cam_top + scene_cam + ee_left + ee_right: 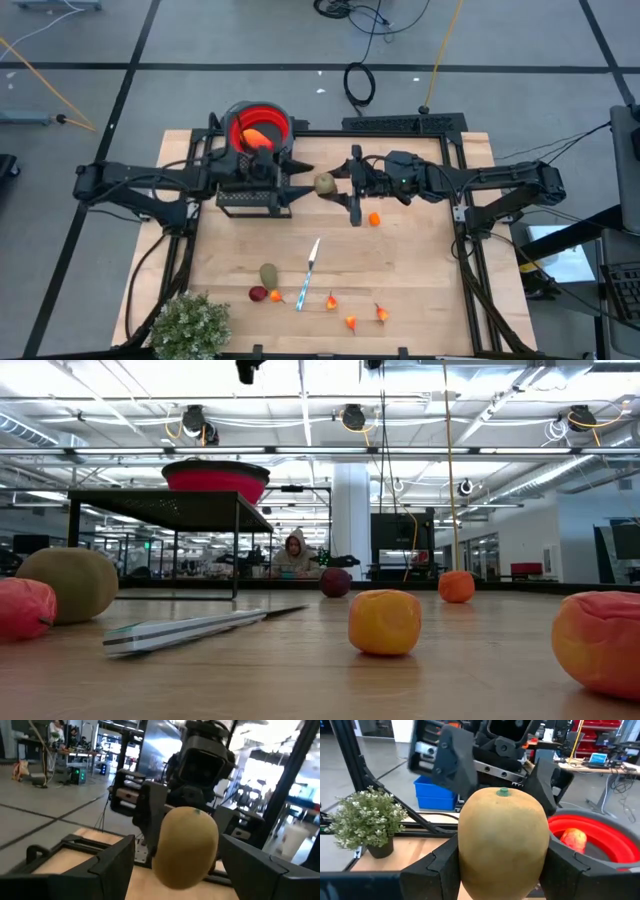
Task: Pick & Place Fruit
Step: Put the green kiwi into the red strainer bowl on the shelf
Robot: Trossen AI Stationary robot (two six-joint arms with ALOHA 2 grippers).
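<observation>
Right up against my right wrist camera is the olive-brown oval [502,840]. My right pincer [338,186] is clenched on it, one finger each side, green stem nub pointing up. It's matte, a bit fuzzy, kiwi-ish.

The handoff comes down to this: my left pincer [303,182] faces the fruit head-on from the other side, released, fingers spread to either side of it but not touching as far as I can tell. We're both held up over the middle of the surface [420,270].

Past the left pincer is the red bowl [600,832] with one fruit already in it, so I'd guess that's the destination. Left arm is closer.
</observation>
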